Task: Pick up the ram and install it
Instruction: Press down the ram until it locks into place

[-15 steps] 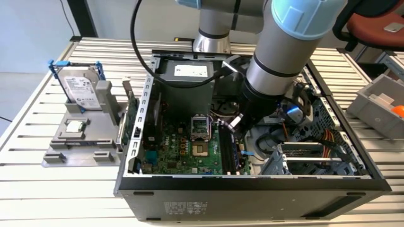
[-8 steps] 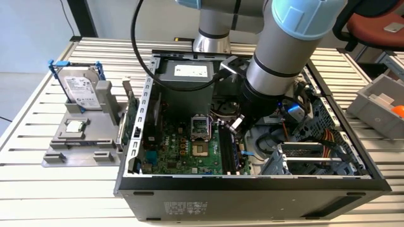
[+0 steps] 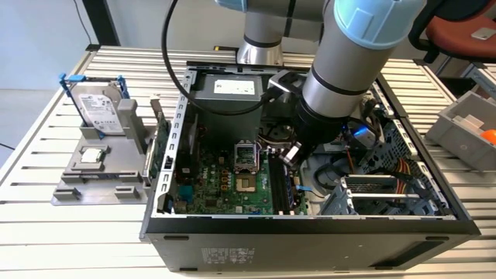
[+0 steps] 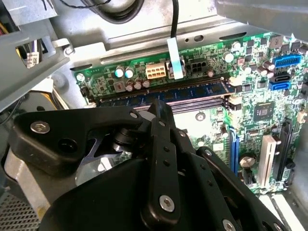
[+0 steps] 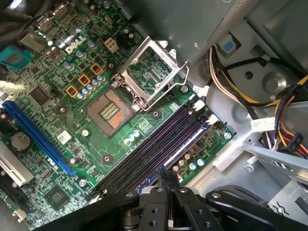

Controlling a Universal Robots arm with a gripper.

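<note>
The hand (image 4: pixel 161 108) is down inside the open PC case (image 3: pixel 310 224), fingers pressed together into one narrow tip with nothing pinched between them. In the second wrist view that tip sits right at the ram (image 4: pixel 190 90), the long dark-blue stick lying flat along its slot on the green motherboard (image 4: pixel 211 125). It looks like the tip is touching the stick's top edge or just shy of it, can't tell which. The ram runs out to both sides of the tip, with an empty dark slot (image 4: pixel 202 103) right beside it on the hand's side.

In the first wrist view the same closed tip (image 5: pixel 167 175) comes up against the row of memory slots (image 5: pixel 159 147), and just past those is the bare CPU socket (image 5: pixel 109 111) with its metal retention frame (image 5: pixel 150 72) flipped open. A long blue expansion slot (image 5: pixel 36 137) sits further over, and a bundle of yellow, orange and black wires (image 5: pixel 274 108) runs along the case wall.

From the exterior view, the hand (image 3: pixel 291 156) reaches down to the board's memory area, arm (image 3: pixel 349 64) coming in from above. Further back in the case is the grey power supply (image 3: pixel 229 90). Outside the case, toward the exterior view's left, a grey parts stand (image 3: pixel 104 174) on the slatted counter (image 3: pixel 46 232) holds a silver hard drive in a blue frame (image 3: pixel 99 107) and a CPU chip (image 3: pixel 92 155). A green expansion card (image 3: pixel 161 148) stands upright just beside the case wall.
</note>
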